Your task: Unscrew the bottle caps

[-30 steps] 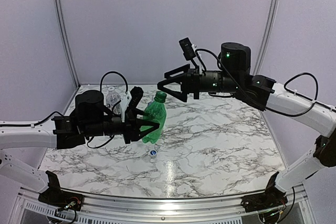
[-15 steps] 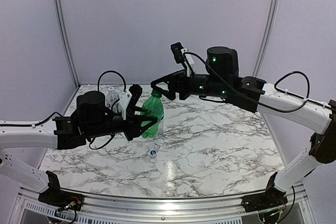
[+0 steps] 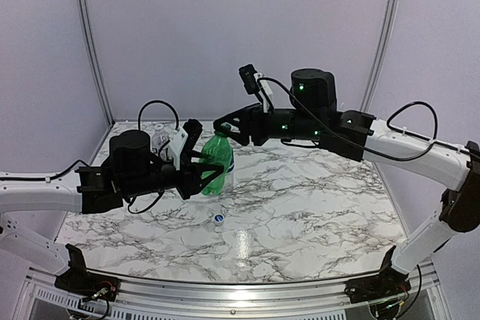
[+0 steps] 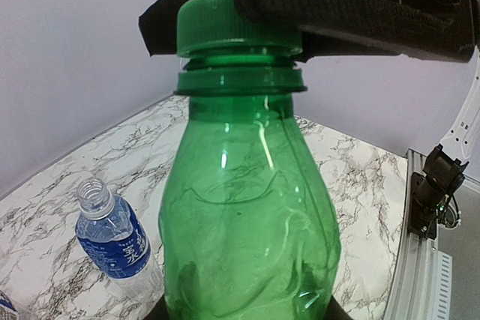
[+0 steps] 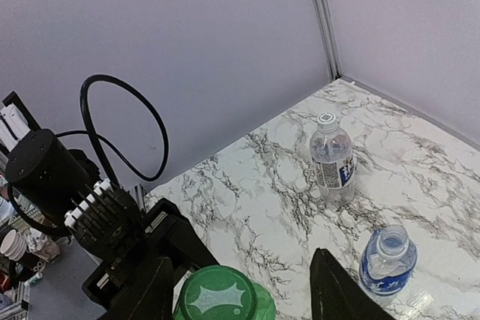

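My left gripper (image 3: 211,173) is shut on the body of the green bottle (image 4: 247,207) and holds it upright above the table. The green cap (image 5: 219,295) sits on the bottle's neck. My right gripper (image 3: 222,131) reaches in from the right, its jaws astride that cap. In the right wrist view one finger (image 5: 337,290) still stands a little apart from the cap. A blue-labelled bottle (image 5: 387,261) stands uncapped on the marble. A clear bottle with a white label (image 5: 332,159) keeps its whitish cap (image 5: 326,119). A loose blue cap (image 3: 218,218) lies on the table.
The marble table (image 3: 315,200) has purple walls behind and at both sides. A metal rail (image 3: 240,290) runs along the near edge. A black cable (image 5: 120,125) loops above the left wrist.
My right arm has swung left and down until its jaws enclose the green cap, and the jaws have narrowed. The left gripper has shifted the bottle slightly sideways.
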Available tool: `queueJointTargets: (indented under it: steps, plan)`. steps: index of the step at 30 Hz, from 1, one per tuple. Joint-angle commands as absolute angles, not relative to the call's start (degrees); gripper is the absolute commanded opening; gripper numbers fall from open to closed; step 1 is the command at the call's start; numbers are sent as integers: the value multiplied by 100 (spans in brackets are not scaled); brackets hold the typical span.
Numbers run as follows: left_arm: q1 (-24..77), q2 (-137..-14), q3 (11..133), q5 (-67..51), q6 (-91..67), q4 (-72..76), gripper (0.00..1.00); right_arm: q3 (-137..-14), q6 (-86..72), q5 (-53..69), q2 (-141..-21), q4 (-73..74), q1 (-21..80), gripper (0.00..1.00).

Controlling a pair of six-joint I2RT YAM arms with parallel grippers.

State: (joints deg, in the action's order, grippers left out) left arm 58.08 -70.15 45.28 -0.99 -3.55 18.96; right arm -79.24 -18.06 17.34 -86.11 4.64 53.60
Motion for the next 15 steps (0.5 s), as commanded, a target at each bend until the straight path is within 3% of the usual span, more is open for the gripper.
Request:
queueJointTargets:
  steps: [1,7,15]
  plan:
    - [5836,-7029,4718,-26,-273,2039,5,-8007,-1911,1970,-8714,231,5432,54]
    - [5836,-6996,4708,-27,-242,2031,5,-8023,-1891,1993,-8736,197,5432,37]
    - [5830,-6976,4708,-69,-214,2030,5,-7832,-1571,2032,-8574,105,5414,1]
